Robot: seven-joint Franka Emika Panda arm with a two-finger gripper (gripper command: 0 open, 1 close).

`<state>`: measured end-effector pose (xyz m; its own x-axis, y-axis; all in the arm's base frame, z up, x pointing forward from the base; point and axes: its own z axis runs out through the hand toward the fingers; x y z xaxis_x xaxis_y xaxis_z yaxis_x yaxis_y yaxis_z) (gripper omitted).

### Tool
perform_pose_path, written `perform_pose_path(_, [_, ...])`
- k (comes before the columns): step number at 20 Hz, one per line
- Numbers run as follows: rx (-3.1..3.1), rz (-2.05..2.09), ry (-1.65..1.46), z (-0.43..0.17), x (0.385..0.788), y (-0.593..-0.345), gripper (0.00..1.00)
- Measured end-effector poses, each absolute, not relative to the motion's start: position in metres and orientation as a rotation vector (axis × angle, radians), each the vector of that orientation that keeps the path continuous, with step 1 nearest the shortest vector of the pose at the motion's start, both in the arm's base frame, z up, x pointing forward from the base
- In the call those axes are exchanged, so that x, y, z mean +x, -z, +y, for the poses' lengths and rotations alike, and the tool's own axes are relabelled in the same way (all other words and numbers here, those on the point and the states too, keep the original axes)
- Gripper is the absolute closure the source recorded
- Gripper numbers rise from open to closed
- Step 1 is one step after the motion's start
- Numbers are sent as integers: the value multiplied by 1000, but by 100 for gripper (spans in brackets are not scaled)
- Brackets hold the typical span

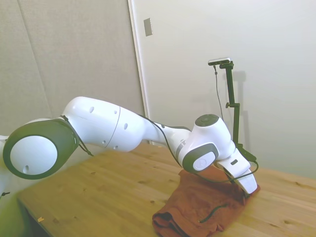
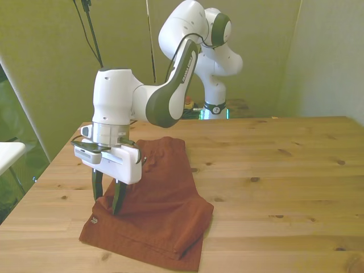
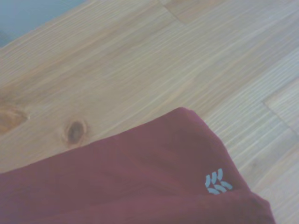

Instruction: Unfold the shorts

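The rust-red shorts (image 2: 165,199) lie folded on the wooden table (image 2: 284,170), toward the front view's left. A small white logo (image 2: 94,220) marks their near left corner. My gripper (image 2: 107,198) points down over the shorts' left edge, just behind that corner, its two dark fingers (image 2: 118,196) open and their tips close to the fabric. In the side view the shorts (image 1: 197,205) show a short dark pocket line (image 1: 213,211), and the hand hides the fingers. The wrist view shows the shorts' corner (image 3: 140,182) with the logo (image 3: 216,182) on bare wood.
The table's left edge (image 2: 40,187) runs close to the shorts in the front view. A white surface (image 2: 8,151) sits beyond that edge. Bare wood stretches across the front view's right half (image 2: 296,216).
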<state>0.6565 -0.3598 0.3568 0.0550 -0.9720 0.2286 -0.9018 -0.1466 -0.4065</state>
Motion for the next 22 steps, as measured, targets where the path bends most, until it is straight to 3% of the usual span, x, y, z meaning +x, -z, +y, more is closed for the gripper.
perform_pose_path(15, [-2162, 1904, 690, -359, 660, -362, 100])
perform_pose_path(22, [-2248, 1673, 743, -293, 652, -434, 100])
